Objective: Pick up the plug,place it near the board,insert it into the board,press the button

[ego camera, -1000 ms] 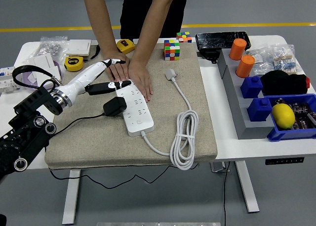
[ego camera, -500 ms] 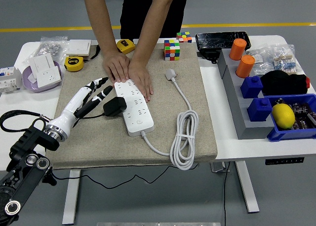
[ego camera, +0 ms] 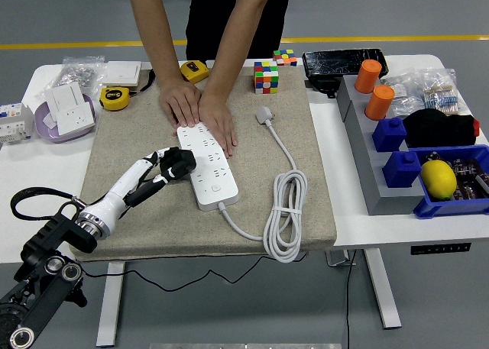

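Beige matting [ego camera: 153, 219] covers the table. Black plug [ego camera: 178, 163], touching the white board [ego camera: 206, 166], is grasped by the left hand [ego camera: 158, 170]. Pick-up is judged underway; lifting is required next.

Bright, even overhead light filled the scene, and the white table [ego camera: 348, 211] came close to washing out at its near right edge. Shadows stayed soft and short (a faint one lay under the coiled white cord [ego camera: 284, 211]). Focus held sharp throughout, with a small glare on the plastic bags [ego camera: 424, 85] far right.
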You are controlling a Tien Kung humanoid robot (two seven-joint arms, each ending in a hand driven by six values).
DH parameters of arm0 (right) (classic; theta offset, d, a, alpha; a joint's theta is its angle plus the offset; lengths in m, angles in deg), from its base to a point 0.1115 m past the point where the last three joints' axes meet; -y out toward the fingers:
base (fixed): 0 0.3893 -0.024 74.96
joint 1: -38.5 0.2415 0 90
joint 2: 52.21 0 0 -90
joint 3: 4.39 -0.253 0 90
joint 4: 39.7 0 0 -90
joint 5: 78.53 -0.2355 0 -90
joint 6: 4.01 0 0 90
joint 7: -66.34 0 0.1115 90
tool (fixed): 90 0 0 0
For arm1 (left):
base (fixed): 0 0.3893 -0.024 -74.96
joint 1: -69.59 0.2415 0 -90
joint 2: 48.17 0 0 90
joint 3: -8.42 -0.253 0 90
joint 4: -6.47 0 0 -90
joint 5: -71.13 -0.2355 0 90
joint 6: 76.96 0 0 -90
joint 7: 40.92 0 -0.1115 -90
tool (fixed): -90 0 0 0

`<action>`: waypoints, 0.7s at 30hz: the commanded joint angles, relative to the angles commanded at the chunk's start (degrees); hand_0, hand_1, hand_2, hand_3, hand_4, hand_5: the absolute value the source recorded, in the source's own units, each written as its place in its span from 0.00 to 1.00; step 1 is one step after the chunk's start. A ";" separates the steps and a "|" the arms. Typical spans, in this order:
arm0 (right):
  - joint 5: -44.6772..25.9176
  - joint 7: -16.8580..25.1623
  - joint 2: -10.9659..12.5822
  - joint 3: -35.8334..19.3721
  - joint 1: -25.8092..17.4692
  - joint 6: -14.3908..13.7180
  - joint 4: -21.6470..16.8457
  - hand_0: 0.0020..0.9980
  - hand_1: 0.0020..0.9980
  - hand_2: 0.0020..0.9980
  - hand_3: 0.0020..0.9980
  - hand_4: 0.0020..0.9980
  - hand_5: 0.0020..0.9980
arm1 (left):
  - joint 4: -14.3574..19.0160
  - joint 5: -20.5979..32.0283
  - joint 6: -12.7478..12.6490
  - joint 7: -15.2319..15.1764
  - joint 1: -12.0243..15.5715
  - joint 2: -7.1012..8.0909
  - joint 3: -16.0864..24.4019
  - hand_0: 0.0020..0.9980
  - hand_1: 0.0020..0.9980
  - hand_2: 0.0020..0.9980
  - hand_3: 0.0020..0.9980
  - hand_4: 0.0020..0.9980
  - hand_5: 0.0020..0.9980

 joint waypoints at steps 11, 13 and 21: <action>-0.22 0.02 0.05 0.18 0.16 0.06 0.00 1.00 0.95 0.87 0.85 1.00 0.89 | -2.70 -1.95 0.16 -0.43 -3.23 0.61 -2.50 1.00 1.00 0.95 0.92 1.00 1.00; -0.20 0.04 0.06 0.17 0.20 0.08 0.00 1.00 0.95 0.87 0.85 1.00 0.89 | -2.65 -2.36 0.15 -0.48 -3.59 0.72 -2.65 1.00 1.00 0.95 0.92 1.00 1.00; -0.24 -0.02 0.03 0.18 0.15 0.05 0.00 1.00 0.95 0.87 0.85 1.00 0.89 | -2.38 -4.49 -0.05 -0.68 -4.95 1.23 -3.34 1.00 1.00 0.95 0.92 1.00 1.00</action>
